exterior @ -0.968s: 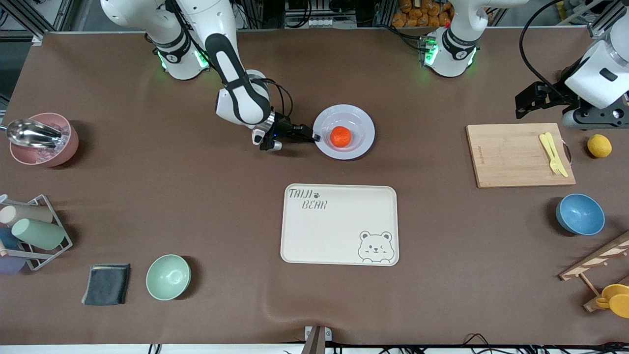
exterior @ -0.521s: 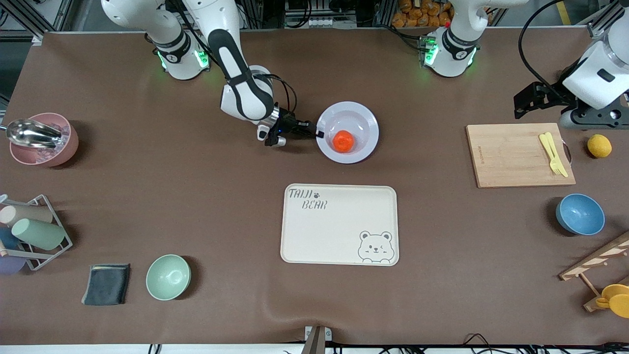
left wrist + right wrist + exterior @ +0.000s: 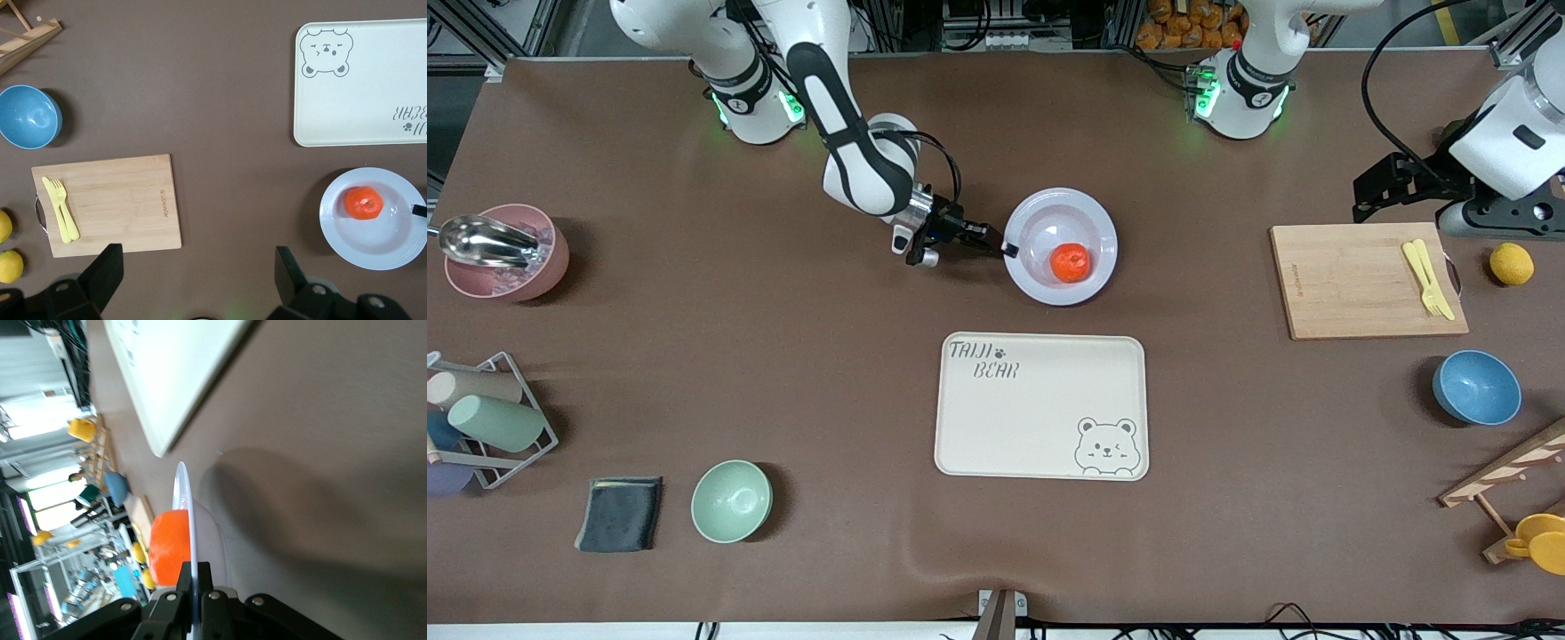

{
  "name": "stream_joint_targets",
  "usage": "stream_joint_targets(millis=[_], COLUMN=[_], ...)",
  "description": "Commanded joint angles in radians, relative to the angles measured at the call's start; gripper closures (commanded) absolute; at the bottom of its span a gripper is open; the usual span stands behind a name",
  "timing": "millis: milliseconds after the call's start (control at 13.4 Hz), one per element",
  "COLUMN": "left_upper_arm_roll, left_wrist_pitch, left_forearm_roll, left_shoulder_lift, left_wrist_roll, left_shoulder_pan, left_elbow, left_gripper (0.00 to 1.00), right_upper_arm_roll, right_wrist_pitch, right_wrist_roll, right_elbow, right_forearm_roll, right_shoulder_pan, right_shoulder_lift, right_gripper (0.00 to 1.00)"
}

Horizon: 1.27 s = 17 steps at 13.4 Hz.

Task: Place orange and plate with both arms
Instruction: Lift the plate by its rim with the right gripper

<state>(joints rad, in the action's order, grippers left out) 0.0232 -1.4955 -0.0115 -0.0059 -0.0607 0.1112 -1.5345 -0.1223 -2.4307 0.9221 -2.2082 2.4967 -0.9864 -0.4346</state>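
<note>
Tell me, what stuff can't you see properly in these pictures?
- Plate, right wrist view: seen edge-on, so its inside is hidden.
- Orange, right wrist view: partly hidden by the plate rim.
- Pink bowl, front view: a metal scoop covers its contents.
- Cup rack, front view: cut off by the edge.

We count one plate, one orange, one bear tray, one cutting board, three bowls: pink, green, blue; one folded cloth, one cup rack.

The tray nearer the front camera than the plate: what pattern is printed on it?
Cream tray with a bear face and "TAIJI BEAR" lettering; clearest in the front view.
</note>
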Motion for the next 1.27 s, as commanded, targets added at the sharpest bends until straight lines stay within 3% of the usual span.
stream_joint_targets(millis=[0,372,968,1191], left_upper_arm_roll=[-0.006,-0.006,-0.006,-0.006], left_wrist_pitch=[-0.012,-0.038,-0.042,-0.046], left_forearm_roll=[-0.021,-0.015,-0.013,-0.013], left_shoulder_lift=[0.003,0.003,0.003,0.003], left_wrist_roll=[0.025,0.025,0.025,0.025], left_shoulder_pan=[-0.002,-0.002,-0.002,-0.002], left_elbow=[0.007,-0.001,-0.004,-0.007], left_gripper=[0.0,0.0,0.0,0.0], right_upper_arm_roll=[0.003,0.001,0.0,0.001], right_wrist_pitch=[-0.01,-0.048,-0.14,-0.185], right_wrist_roll=[0.017,0.023,0.034,0.034], right_elbow=[-0.015,0.128,0.585,0.651], right_forearm_roll=[0.053,0.054,0.042,0.022], right_shoulder_pan=[0.034,0.147,0.227,0.244], right_shoulder_lift=[0.069,0.016,-0.376,-0.42], right_gripper=[1.0,1.0,1.0,1.0])
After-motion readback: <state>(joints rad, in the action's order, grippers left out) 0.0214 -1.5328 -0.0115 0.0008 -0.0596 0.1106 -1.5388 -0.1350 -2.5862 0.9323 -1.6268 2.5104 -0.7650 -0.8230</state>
